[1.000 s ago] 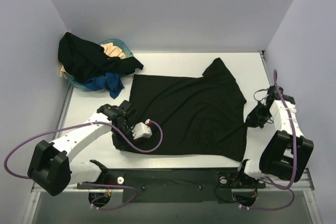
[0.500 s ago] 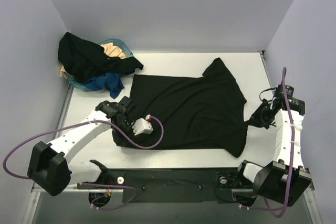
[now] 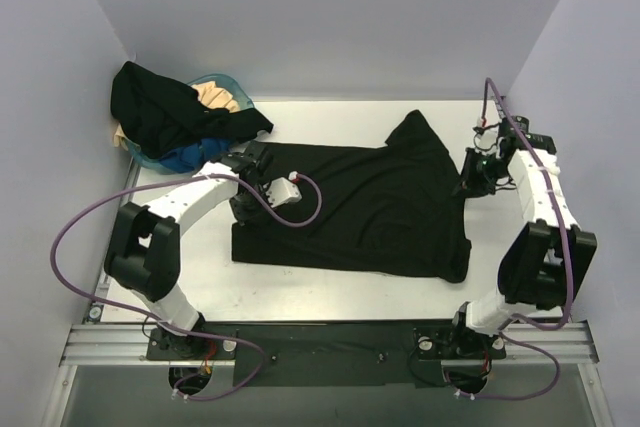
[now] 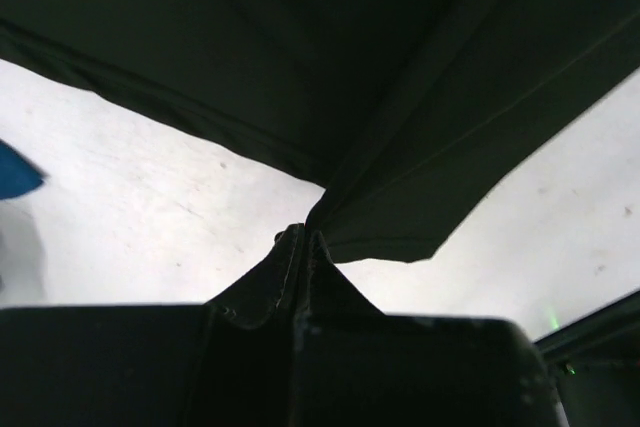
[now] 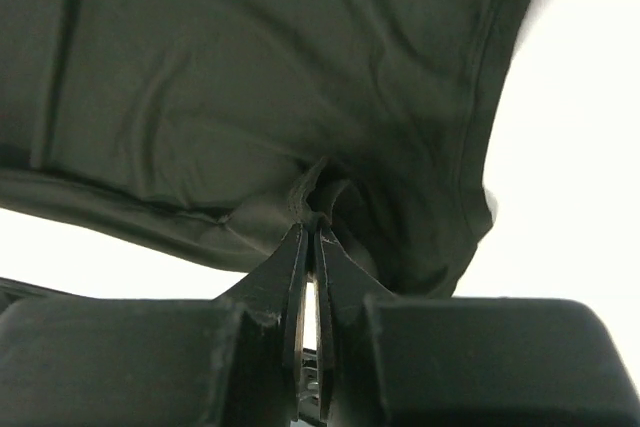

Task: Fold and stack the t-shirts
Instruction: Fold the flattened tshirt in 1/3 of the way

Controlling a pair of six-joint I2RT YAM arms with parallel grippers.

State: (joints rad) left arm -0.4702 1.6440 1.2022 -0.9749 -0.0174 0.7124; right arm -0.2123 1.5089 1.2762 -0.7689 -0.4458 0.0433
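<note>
A black t-shirt [image 3: 360,209] lies spread across the middle of the table, its near half folded back over itself. My left gripper [image 3: 245,179] is shut on its left edge; in the left wrist view [image 4: 305,237] the cloth [image 4: 400,97] hangs from the closed tips. My right gripper [image 3: 468,185] is shut on the shirt's right edge, and the right wrist view [image 5: 312,229] shows cloth [image 5: 250,77] pinched between the tips. More t-shirts, black [image 3: 160,112], cream [image 3: 215,95] and blue [image 3: 195,157], are heaped at the back left.
The teal basket [image 3: 236,90] sits in the back left corner under the heap. White table surface [image 3: 330,117] shows around the shirt. Grey walls enclose the table on three sides. A black rail [image 3: 330,342] runs along the near edge.
Both grippers have moved away from the near edge toward the back, carrying the shirt's near hem with them. The near half now folds over the far half.
</note>
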